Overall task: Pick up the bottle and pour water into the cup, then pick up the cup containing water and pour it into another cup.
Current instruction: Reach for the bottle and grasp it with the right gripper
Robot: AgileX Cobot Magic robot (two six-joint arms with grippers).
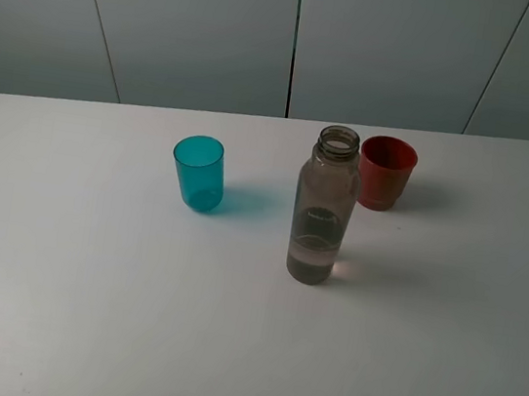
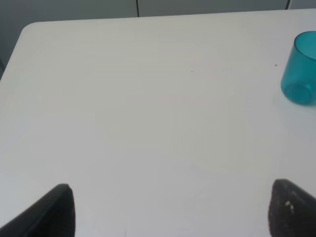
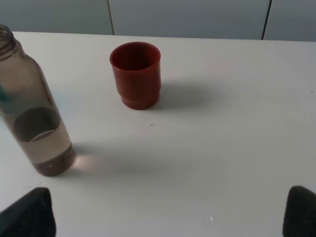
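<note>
The bottle (image 1: pixel 324 206) is seen upright near the middle of the white desk (image 1: pixel 81 310), with a little water in it. The teal cup (image 1: pixel 198 172) is placed well apart on its left, and the red cup (image 1: pixel 385 173) near it, behind on the right. The left pincer (image 2: pixel 173 212) and the right pincer (image 3: pixel 165 215) are both spread wide, and nothing is gripped.

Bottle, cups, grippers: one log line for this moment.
stage: pre-grasp | bottle: upright, uncapped, part-filled | teal cup: upright | red cup: upright | left gripper: open, empty | right gripper: open, empty
</note>
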